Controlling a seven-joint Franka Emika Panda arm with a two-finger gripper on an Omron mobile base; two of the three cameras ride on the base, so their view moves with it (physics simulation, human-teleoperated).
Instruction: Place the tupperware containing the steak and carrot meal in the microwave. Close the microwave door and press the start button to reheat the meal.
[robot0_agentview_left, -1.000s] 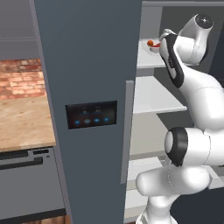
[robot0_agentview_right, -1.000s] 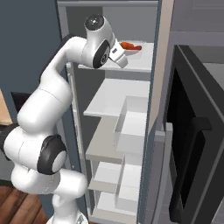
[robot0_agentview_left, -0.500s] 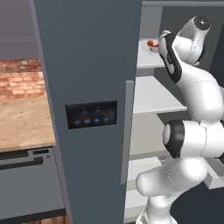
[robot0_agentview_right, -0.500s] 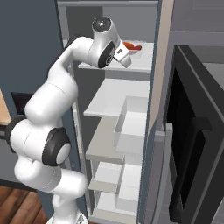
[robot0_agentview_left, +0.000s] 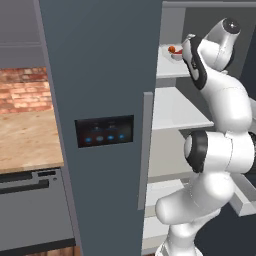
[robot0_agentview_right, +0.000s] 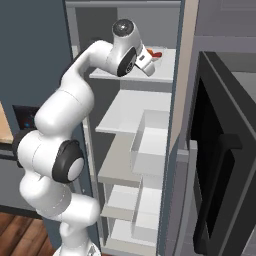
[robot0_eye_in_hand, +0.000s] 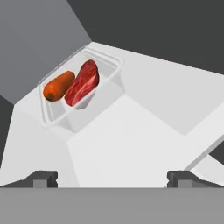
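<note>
The tupperware is a clear shallow tray on the fridge's top shelf, with an orange carrot and a red steak in it. My gripper is open and empty, a short way in front of the tray and pointing at it. From the base, the tupperware sits at the shelf's right end, just past my gripper; the left base view has the tupperware beside my wrist. The microwave door stands open at the right; the microwave's cavity is hidden.
The fridge door with its lit control panel is shut left of the arm. White fridge shelves and door bins lie below the top shelf. A wooden counter and brick wall are at the far left.
The arm's upper joints have swung up and right, and the hand has edged a little closer to the tupperware. The gripper has stayed open.
</note>
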